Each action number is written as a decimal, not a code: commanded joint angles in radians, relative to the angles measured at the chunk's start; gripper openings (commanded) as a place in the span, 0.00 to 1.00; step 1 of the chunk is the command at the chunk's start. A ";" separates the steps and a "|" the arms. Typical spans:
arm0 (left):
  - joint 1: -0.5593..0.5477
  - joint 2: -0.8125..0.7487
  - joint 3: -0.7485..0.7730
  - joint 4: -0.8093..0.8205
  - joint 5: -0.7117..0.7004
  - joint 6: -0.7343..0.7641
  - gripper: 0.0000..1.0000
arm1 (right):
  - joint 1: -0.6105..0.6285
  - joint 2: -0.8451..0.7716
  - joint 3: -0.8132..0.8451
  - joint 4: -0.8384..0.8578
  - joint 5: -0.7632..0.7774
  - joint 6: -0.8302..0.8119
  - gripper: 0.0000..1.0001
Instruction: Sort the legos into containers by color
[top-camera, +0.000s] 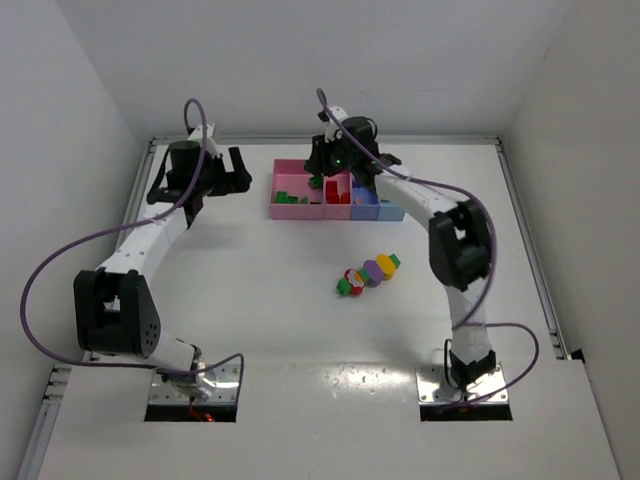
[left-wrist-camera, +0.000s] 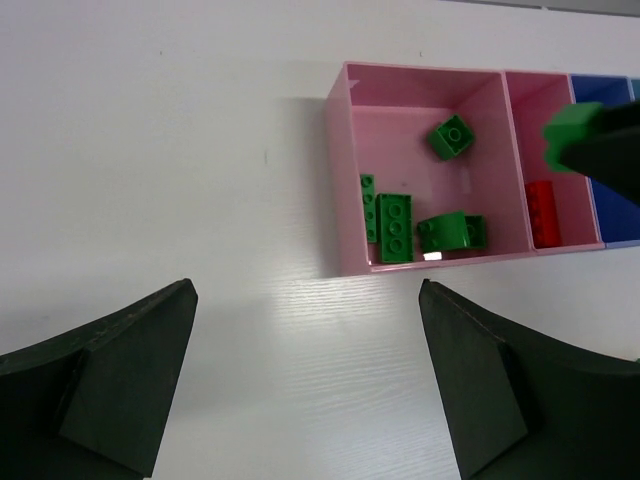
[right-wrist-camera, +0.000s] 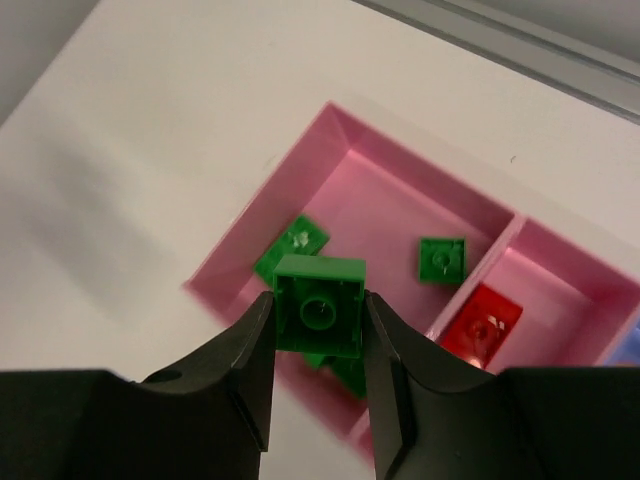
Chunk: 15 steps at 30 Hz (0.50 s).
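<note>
My right gripper (right-wrist-camera: 320, 318) is shut on a green lego brick (right-wrist-camera: 320, 305) and holds it above the near side of the wide pink bin (right-wrist-camera: 380, 195). From above, this gripper (top-camera: 322, 178) hangs over that bin (top-camera: 296, 212). Several green bricks (left-wrist-camera: 394, 226) lie in the wide pink bin (left-wrist-camera: 400, 130). A red brick (left-wrist-camera: 543, 212) lies in the narrow pink bin (left-wrist-camera: 540, 120). My left gripper (left-wrist-camera: 305, 290) (top-camera: 240, 168) is open and empty over bare table, left of the bins. A striped multicolour stack (top-camera: 368, 273) lies mid-table.
The purple-blue bin (top-camera: 364, 210) and the light blue bin (top-camera: 390, 212) join the pink ones on the right. White walls enclose the table at the back and sides. The arm bases stand at the near edge.
</note>
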 joint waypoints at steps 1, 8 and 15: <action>0.034 -0.029 0.055 -0.035 0.089 0.037 1.00 | 0.005 0.143 0.207 -0.012 -0.005 0.020 0.00; 0.043 -0.029 0.055 -0.060 0.211 0.126 1.00 | 0.005 0.340 0.457 -0.105 0.007 0.020 0.36; -0.042 -0.020 0.019 -0.069 0.291 0.177 1.00 | -0.018 0.182 0.308 -0.114 -0.008 0.011 0.74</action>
